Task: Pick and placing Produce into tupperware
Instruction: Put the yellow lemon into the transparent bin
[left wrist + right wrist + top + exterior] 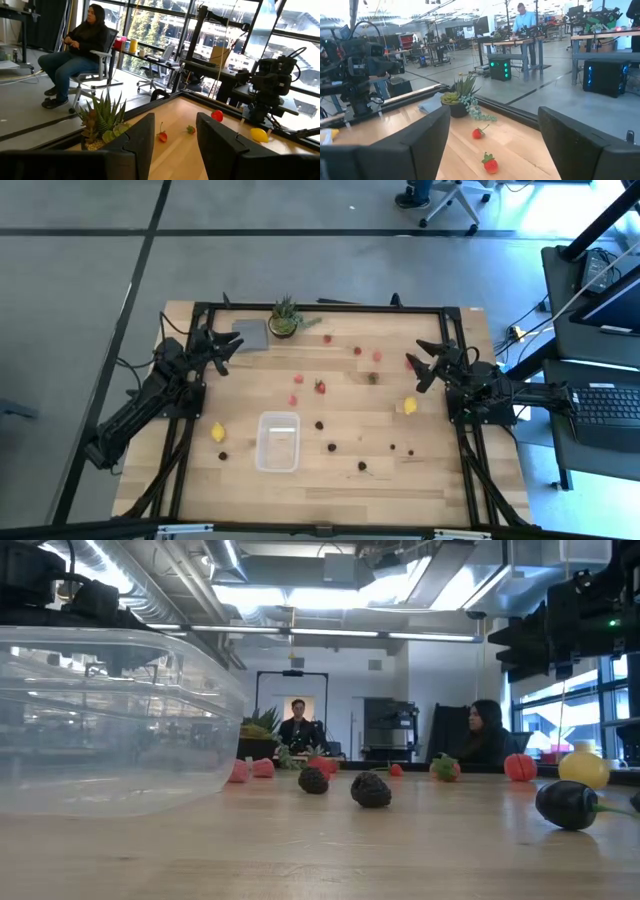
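The clear lidless tub (277,441) stands on the table's near middle; it also fills the left of the low view (110,720). Small fruit pieces lie scattered on the wood: yellow ones (218,432) (410,406), red ones (320,387) (377,355), dark berries (319,424) (362,466) (370,789). My left gripper (228,348) is open and empty, held above the table's far left. My right gripper (418,362) is open and empty, held above the table's right side. Red pieces show past my right fingers (490,163) and my left fingers (216,115).
A green spiky potted plant (285,317) stands at the far edge, with a flat grey square piece (251,333) beside it. A black frame (330,307) runs round the table's edges. People sit and stand in the room beyond (80,50).
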